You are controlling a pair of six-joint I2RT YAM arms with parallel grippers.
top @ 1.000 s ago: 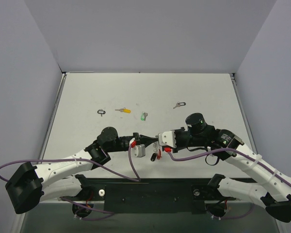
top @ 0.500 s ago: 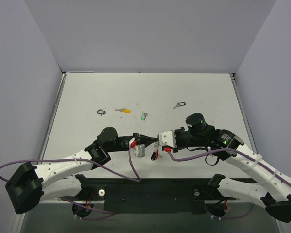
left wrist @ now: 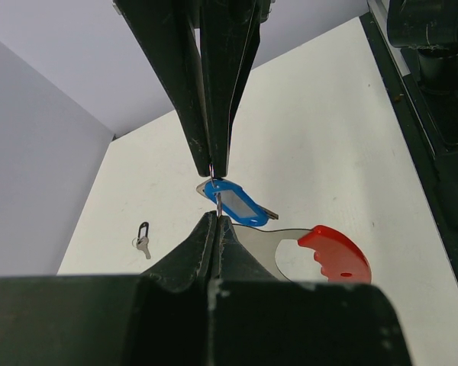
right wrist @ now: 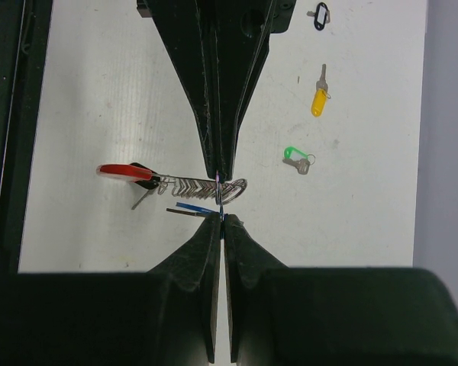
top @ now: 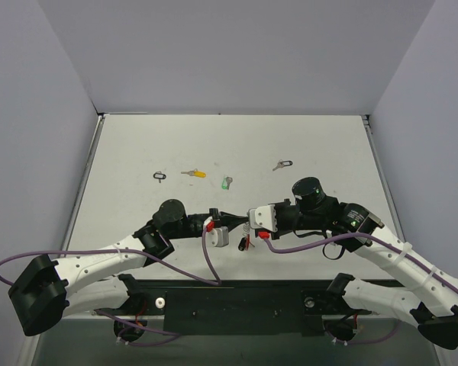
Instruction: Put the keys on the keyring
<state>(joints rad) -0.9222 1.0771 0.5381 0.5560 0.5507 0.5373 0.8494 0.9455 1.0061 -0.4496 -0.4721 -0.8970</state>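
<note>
Blue-tagged key sits clamped in your right fingers, keyring in your left fingers; slight misalignment could drop it.

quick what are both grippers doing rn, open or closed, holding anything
left gripper: closed, pinching the end of the keyring
right gripper: closed on the thin wire loop of the blue-tagged key
</note>
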